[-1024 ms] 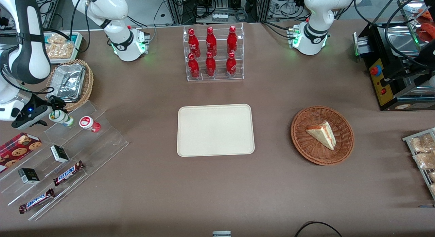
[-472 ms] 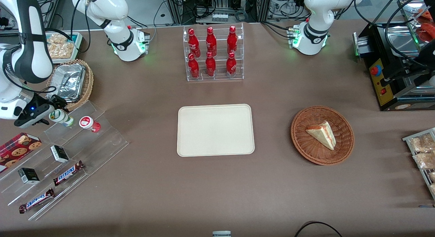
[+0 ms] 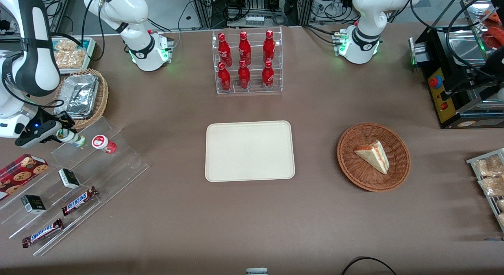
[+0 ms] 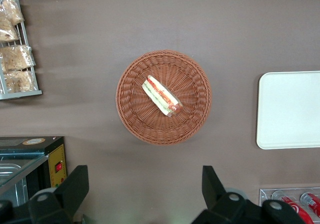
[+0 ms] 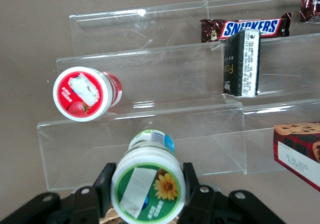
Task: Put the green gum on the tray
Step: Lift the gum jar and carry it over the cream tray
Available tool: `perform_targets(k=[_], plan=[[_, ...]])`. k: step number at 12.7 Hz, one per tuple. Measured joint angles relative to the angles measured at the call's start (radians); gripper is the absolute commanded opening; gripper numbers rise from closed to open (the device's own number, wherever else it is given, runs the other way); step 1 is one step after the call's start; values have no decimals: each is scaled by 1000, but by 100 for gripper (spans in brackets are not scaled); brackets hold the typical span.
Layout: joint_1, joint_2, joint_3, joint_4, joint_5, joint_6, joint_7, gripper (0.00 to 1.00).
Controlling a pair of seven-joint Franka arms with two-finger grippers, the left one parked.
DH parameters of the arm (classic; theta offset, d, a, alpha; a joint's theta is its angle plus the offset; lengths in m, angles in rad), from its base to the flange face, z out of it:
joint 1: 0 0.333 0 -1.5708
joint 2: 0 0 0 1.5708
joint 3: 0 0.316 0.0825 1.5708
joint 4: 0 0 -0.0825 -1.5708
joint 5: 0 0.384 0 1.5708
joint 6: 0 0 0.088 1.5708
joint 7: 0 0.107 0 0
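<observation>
- Front view: the gripper (image 3: 62, 134) sits at the working arm's end of the table, over the top step of a clear acrylic stepped rack (image 3: 78, 180). Its two fingers are closed against the sides of the green gum (image 3: 72, 137), a small white bottle with a green label.
- Just beside the green gum on the next step down lies a red-and-white bottle (image 3: 103, 143). The rack's nearer steps carry two Snickers bars (image 3: 78, 200) and small dark boxes.
- The tray (image 3: 249, 151), cream and bare, lies flat in the middle of a brown table (image 3: 252, 223), well apart from the rack toward the parked arm's end.
- A wicker basket (image 3: 373, 157) holding a sandwich wedge sits farther toward the parked arm's end than the tray.
- Right wrist view: the black fingers (image 5: 104, 184) press both sides of the green gum (image 5: 148, 186), whose lid faces the camera with a sunflower mark.
- Left wrist view: the tray's (image 4: 290, 109) edge and the wicker basket (image 4: 163, 97) rest on the brown table.
</observation>
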Motion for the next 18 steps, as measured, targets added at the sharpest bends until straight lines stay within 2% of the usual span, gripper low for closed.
perform_targets(k=[2, 5, 7, 9, 14, 18], plan=[[1, -3, 9, 23, 0, -32, 0, 0], [44, -18, 18, 168, 4, -237, 36, 0], [131, -31, 21, 287, 5, -403, 167, 0], [242, -38, 26, 360, 6, -508, 333, 0], [561, -5, 31, 388, 10, -506, 824, 0], [818, 148, 32, 458, 11, -392, 1251, 0]])
